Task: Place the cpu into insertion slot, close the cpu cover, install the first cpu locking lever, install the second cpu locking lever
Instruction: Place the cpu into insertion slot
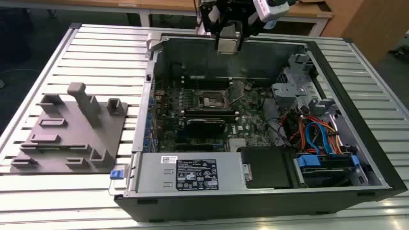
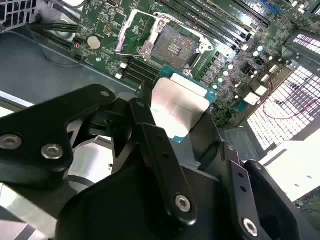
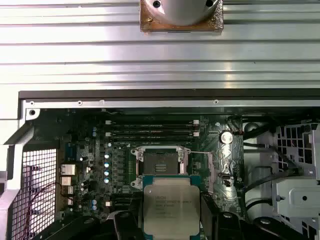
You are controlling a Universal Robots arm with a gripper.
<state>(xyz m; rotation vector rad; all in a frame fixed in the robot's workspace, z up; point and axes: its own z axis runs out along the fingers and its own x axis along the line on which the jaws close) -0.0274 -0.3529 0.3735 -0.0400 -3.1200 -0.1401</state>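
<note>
1. cpu [image 3: 167, 210] is up in the air, pinched in the gripper [image 3: 169, 222], not down in the socket.
2. jaws are closed in to about chip width, with a black finger [image 2: 150, 135] on each of two opposite edges. i can see the dull metal top in the second wrist view.
3. insertion slot [image 2: 172, 47] sits bare on the green motherboard [image 2: 235, 60], dark middle uncovered, well apart from the chip.
4. cpu cover [image 2: 131, 34] is the silvery frame right at the slot's edge. it looks swung off it, can't tell how far.
5. in the exterior view the arm [image 1: 230, 19] hangs over the far wall of the open computer case [image 1: 357, 143], which lies on the slatted table [image 1: 96, 48].
</note>
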